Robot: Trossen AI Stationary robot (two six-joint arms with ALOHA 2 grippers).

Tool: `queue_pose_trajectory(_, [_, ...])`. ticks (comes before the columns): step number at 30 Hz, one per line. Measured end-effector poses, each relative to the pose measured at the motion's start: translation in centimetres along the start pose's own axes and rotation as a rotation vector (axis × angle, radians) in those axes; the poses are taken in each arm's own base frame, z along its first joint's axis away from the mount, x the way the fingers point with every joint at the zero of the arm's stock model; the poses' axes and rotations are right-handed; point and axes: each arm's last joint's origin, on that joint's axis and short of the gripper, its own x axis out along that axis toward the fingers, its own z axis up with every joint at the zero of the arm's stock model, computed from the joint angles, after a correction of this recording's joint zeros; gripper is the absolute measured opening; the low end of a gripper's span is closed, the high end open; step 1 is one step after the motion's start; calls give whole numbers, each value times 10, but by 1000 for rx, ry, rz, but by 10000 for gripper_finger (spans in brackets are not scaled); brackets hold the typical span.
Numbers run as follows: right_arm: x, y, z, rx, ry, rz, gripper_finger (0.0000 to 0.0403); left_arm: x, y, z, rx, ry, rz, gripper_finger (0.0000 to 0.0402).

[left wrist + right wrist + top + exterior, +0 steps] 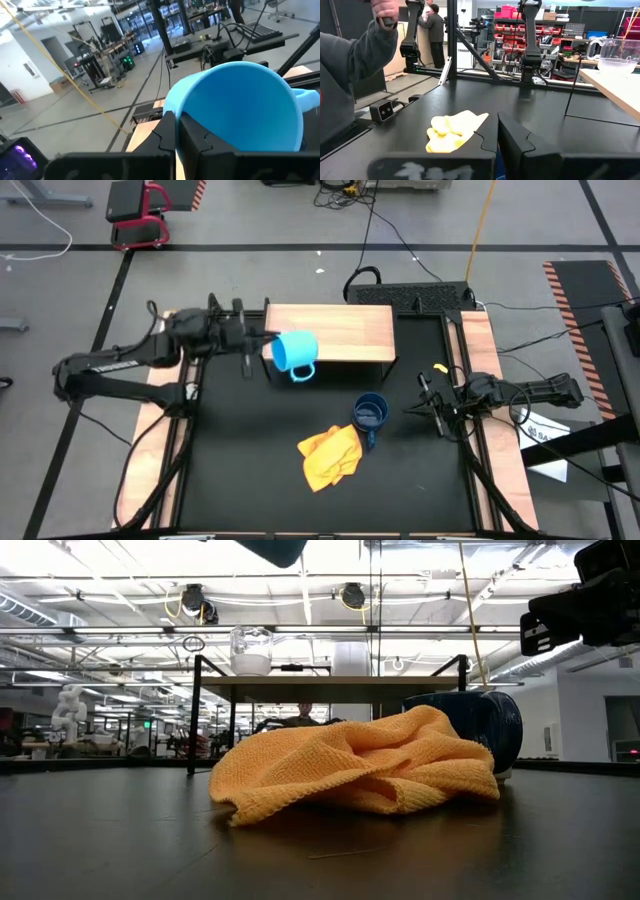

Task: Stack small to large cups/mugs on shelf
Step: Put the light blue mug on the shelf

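My left gripper (264,342) is shut on the light blue mug (295,353), held high over the near left corner of the wooden shelf (345,330); in the low view only the mug's underside (270,550) shows at the top. A clear glass cup (250,652) stands on the shelf top. The dark blue mug (370,415) stands on the table next to the yellow cloth (330,456). My right gripper (422,408) waits shut at the table's right side, touching nothing. My left gripper pinches the light blue mug's wall at the rim (175,107), one finger (200,142) inside the mug and one (165,137) outside. The fingers come level from the table's left. The mug lies on its side, lifted clear, its handle (302,374) toward the near edge.
Light wooden side rails (485,360) run along both table sides. A person's sleeve (350,65) shows beyond the table's left edge in the right wrist view, and another person (432,25) stands farther back. Bare black tabletop (240,460) lies left of the cloth.
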Motion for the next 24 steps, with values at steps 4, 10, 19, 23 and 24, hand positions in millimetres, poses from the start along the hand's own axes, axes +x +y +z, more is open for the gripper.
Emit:
queue_pose_trajectory(4, [0,0,0,0,-1,0,0,10,21,11,-19,33,0,3])
queue_pose_trajectory(10, [0,0,0,9,-2,0,0,25,52,22,-34,52,-26,3])
queue_pose_trajectory(19, [0,0,0,26,0,0,0,54,92,22,-42,101,-91,3])
queue_pose_trajectory(23, [0,0,0,26,0,0,0,69,105,28,-61,145,-115,3])
queue_pose_trajectory(24, [0,0,0,27,1,0,0,72,108,30,-55,157,-121,3])
